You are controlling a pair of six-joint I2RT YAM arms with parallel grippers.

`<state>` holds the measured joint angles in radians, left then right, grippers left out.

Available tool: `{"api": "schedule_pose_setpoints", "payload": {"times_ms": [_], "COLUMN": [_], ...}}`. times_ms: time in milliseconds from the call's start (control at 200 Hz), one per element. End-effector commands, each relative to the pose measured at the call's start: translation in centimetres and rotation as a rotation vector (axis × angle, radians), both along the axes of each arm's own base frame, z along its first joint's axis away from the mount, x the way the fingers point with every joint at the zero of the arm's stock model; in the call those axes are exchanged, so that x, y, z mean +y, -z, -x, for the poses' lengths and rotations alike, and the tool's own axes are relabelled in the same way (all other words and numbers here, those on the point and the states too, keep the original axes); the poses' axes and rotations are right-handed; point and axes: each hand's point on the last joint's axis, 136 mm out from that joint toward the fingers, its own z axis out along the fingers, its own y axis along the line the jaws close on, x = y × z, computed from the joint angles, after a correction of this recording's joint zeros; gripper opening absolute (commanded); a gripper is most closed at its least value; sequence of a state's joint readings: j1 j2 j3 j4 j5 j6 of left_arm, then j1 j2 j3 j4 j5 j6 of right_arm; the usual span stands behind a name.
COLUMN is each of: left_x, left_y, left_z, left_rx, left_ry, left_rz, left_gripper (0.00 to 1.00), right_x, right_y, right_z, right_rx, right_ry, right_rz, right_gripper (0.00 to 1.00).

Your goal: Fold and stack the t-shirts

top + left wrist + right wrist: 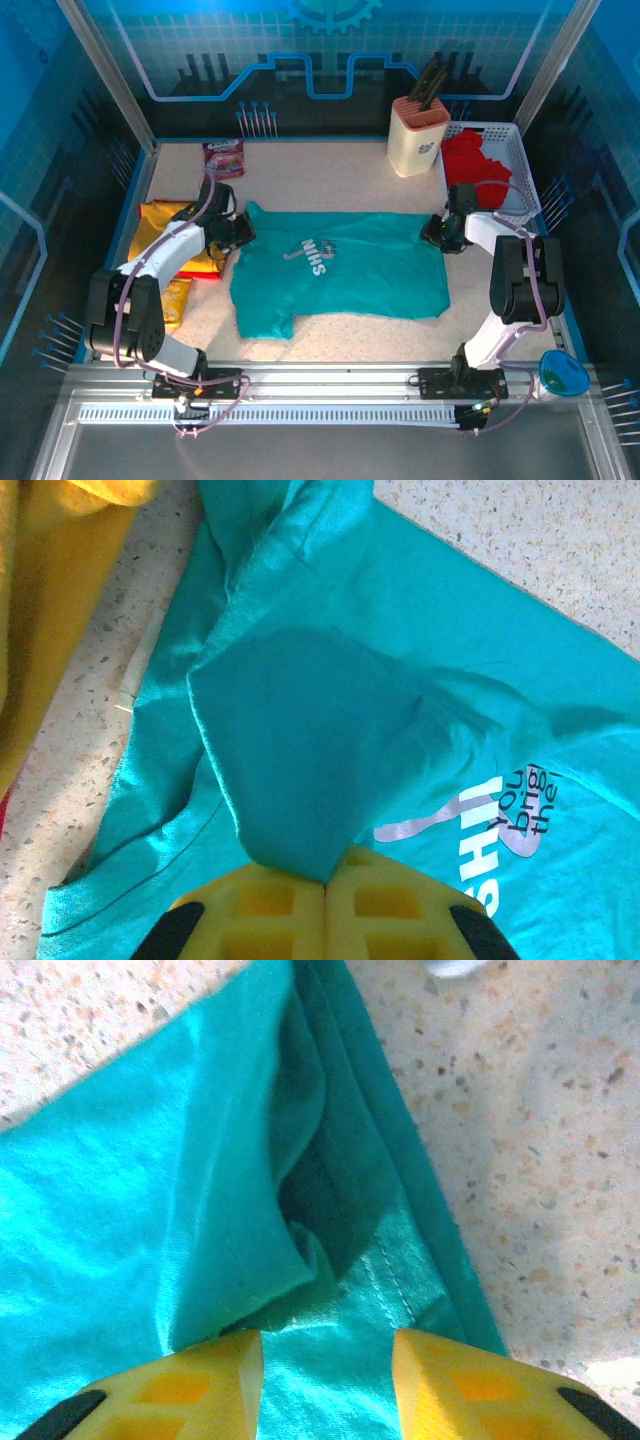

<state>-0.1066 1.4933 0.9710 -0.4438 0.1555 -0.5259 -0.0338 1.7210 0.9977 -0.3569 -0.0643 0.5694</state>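
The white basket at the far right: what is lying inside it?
A crumpled red t-shirt fills most of the white basket. Whatever lies beneath the cloth is covered.

"you bring the" on teal t-shirt point(300, 710)

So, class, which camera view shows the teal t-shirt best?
Top external: the whole teal t-shirt lies spread out there. The left wrist view shows a fold pinched in the left gripper beside the print; the right wrist view shows one hemmed edge.
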Motion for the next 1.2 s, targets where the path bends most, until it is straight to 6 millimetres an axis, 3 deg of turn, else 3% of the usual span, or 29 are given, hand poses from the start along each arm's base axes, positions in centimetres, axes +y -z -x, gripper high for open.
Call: {"api": "schedule_pose_setpoints", "payload": {"times_ms": [0, 450, 740, 866, 1056, 1196], "left_x": [0.0, 0.0, 0.1, 0.4, 0.5, 0.6], "left_y": [0.6, 1.0, 0.9, 0.5, 0.3, 0.4], "left_z": [0.1, 0.4, 0.5, 0.5, 0.6, 0.6], "left_rx": [0.026, 0.037, 0.041, 0.035, 0.035, 0.038], "left_ry": [-0.009, -0.005, -0.002, 0.000, -0.001, -0.003], "left_rz": [0.027, 0.027, 0.017, 0.008, 0.013, 0.016], "left_gripper": [0.00, 0.00, 0.00, 0.00, 0.00, 0.00], "right_x": [0.1, 0.3, 0.2, 0.0, -0.8, -1.7], "right_y": [-0.8, 0.7, -1.3, -2.4, -3.6, -3.4], "right_z": [-1.3, -1.9, -1.5, -1.1, 0.0, 1.0], "right_rx": [-0.030, -0.006, -0.043, -0.042, -0.042, -0.028], "right_ry": [0.011, 0.001, -0.003, -0.020, -0.020, -0.004], "right_rz": [-0.022, -0.022, -0.010, -0.003, 0.011, 0.015], "right_gripper": [0.40, 0.30, 0.15, 0.00, 0.00, 0.00]}}
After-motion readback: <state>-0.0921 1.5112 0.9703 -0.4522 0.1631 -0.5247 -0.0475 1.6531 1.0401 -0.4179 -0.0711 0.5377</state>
